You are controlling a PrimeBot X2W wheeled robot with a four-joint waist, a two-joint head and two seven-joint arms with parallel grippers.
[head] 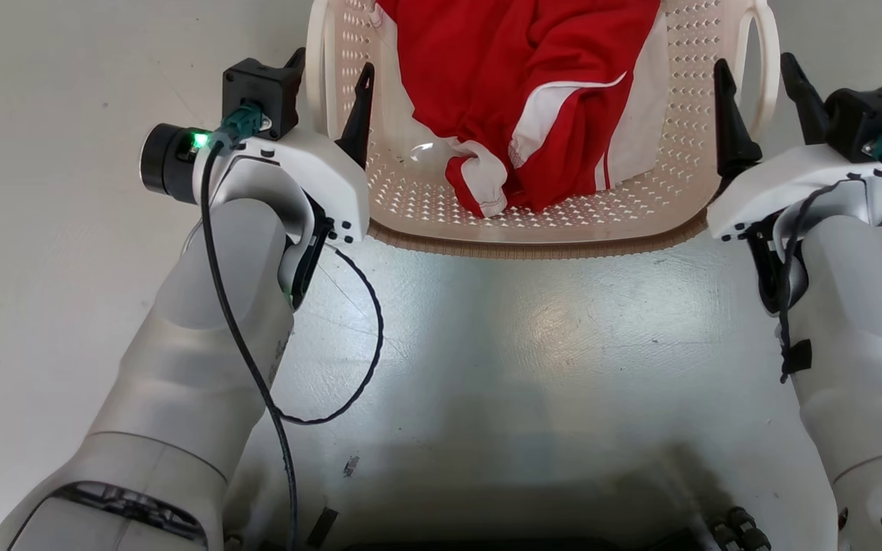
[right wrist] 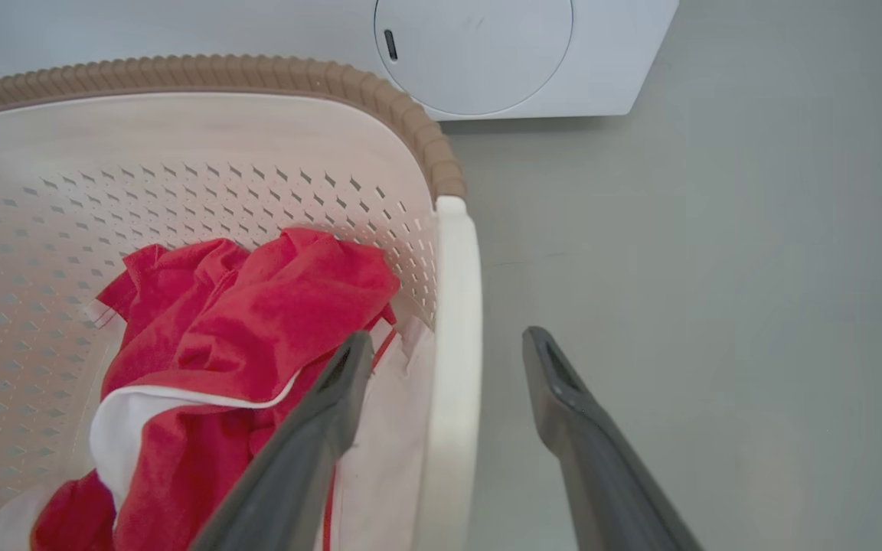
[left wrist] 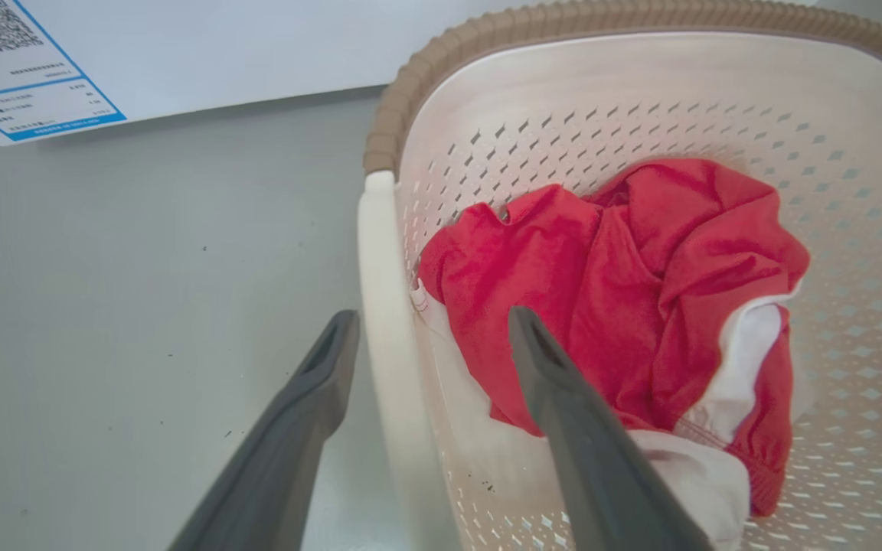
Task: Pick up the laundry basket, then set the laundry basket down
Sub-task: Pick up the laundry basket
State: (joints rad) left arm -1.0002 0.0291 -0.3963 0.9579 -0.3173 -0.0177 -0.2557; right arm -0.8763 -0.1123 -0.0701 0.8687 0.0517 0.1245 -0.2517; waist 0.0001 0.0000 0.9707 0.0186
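The cream perforated laundry basket (head: 426, 207) with a brown woven-look rim (head: 533, 249) sits on the grey floor in front of me. A red and white garment (head: 525, 76) lies inside it. My left gripper (head: 334, 65) is open, its fingers astride the basket's white left handle (left wrist: 380, 306), one outside and one inside the basket. On the other side my right gripper (head: 752, 61) is also open, straddling the white right handle (right wrist: 456, 321) the same way. In the wrist views each handle stands in the gap between the fingers, not clamped.
A white washing machine with a round door (right wrist: 479, 53) stands just beyond the basket; its labelled panel (left wrist: 27, 76) shows in the left wrist view. Grey floor (head: 548, 344) stretches between the basket and my base. A black cable (head: 364, 306) loops from my left wrist.
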